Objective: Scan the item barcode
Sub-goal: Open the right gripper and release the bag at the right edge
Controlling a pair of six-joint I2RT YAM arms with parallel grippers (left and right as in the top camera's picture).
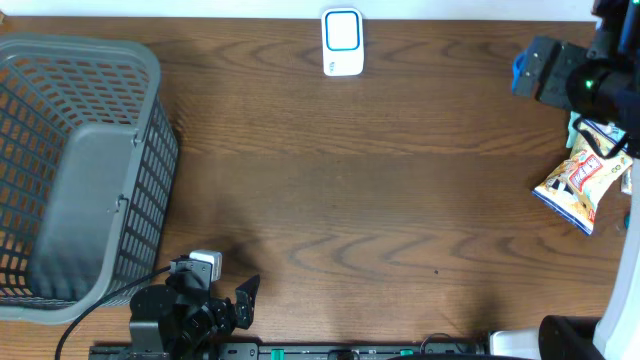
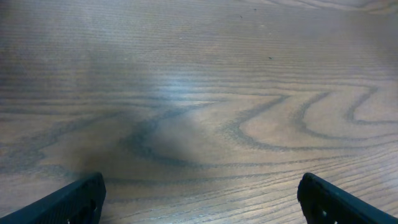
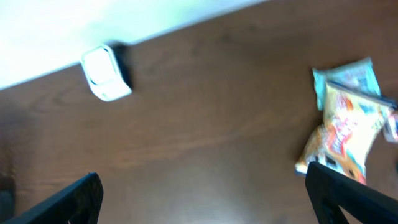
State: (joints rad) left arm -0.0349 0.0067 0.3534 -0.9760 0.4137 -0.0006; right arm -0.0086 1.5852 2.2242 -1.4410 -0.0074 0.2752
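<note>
**Open middle, obstacles at the rim**

From overhead, the worktop (image 1: pixel 380 200) lies bare across its centre, a broad lane from 6 to 12 o'clock. At 9 o'clock the basket (image 1: pixel 150 60) stands with tall mesh walls, barring low passage there. At 12 o'clock the scanner (image 1: pixel 342 42) sits at the far edge, well apart from the rest. At 3 o'clock the snack packet (image 1: pixel 580 185) lies partly under the right arm (image 1: pixel 585 80). Only wood shows between the spread fingers of the left hand (image 2: pixel 199 199).

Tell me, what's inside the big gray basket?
Inside the basket only its bare gray floor shows, with nothing lying on it. The basket's left edge runs off the picture, so that strip cannot be seen.
</note>
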